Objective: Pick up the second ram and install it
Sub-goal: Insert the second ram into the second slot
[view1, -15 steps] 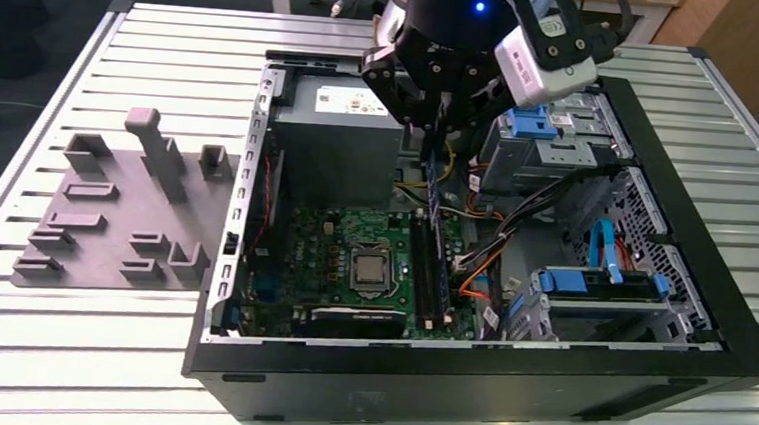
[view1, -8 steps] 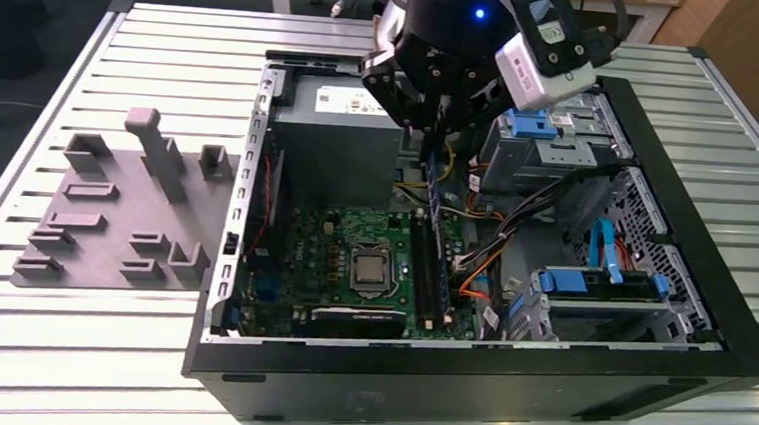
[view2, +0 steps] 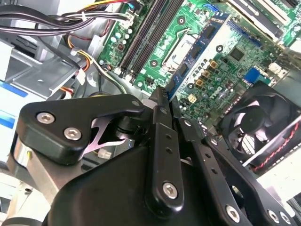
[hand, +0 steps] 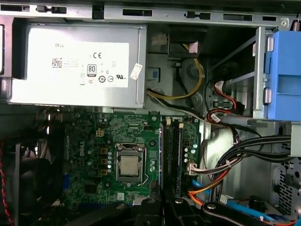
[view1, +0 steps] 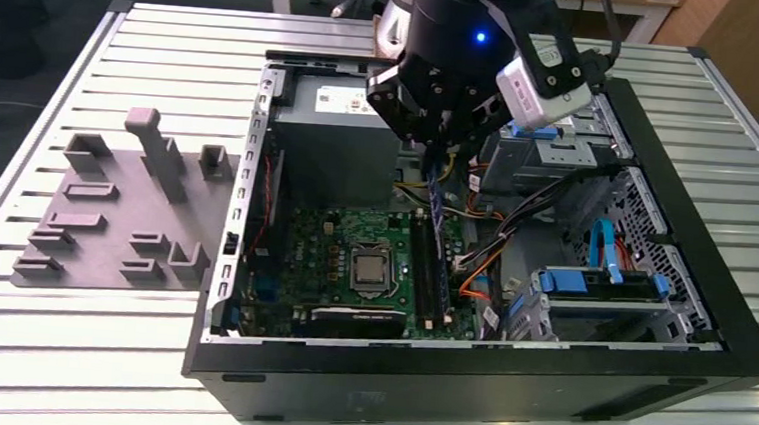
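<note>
My gripper point(view1: 431, 154) hangs inside the open computer case point(view1: 692, 335), above the motherboard point(view1: 337, 250). Its fingers are shut on the second ram point(view1: 431, 191), a thin blue-green stick pointing down toward the board. In the first wrist view the second ram point(hand: 160, 155) shows edge-on as a narrow blue line, just beside the long black memory slots point(hand: 173, 150), with the gripper point(hand: 162, 203) behind it. In the second wrist view the gripper point(view2: 163, 96) closes on one end of the second ram point(view2: 195, 54), which hovers over the board without touching a slot.
The grey power supply point(hand: 77, 66) sits behind the board. The processor socket point(hand: 129, 167) lies beside the slots. Bundled cables point(hand: 225, 160) and a blue drive bay point(view1: 589, 282) crowd the other side. A black fan point(view2: 263, 127) sits nearby. A grey holder plate point(view1: 112, 214) lies outside the case.
</note>
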Action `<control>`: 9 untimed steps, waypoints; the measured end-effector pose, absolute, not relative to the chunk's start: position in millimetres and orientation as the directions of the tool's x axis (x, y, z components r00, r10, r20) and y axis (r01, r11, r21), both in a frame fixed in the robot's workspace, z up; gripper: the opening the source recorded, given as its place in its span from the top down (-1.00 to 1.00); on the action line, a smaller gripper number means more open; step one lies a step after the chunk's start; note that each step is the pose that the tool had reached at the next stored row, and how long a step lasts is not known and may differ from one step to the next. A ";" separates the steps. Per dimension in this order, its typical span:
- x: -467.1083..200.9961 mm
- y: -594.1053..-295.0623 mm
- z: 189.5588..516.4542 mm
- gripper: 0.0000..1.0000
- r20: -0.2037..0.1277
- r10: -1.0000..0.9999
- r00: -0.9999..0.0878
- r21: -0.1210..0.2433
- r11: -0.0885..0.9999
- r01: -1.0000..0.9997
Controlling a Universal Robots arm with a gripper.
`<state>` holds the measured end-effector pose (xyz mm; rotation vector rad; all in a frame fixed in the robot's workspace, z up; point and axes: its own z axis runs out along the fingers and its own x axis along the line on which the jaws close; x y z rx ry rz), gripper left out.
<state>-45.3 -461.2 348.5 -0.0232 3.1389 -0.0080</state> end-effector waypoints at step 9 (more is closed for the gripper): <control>-45.1 -462.1 332.2 0.72 -0.003 -0.015 -1.000 -0.005 1.000 -0.015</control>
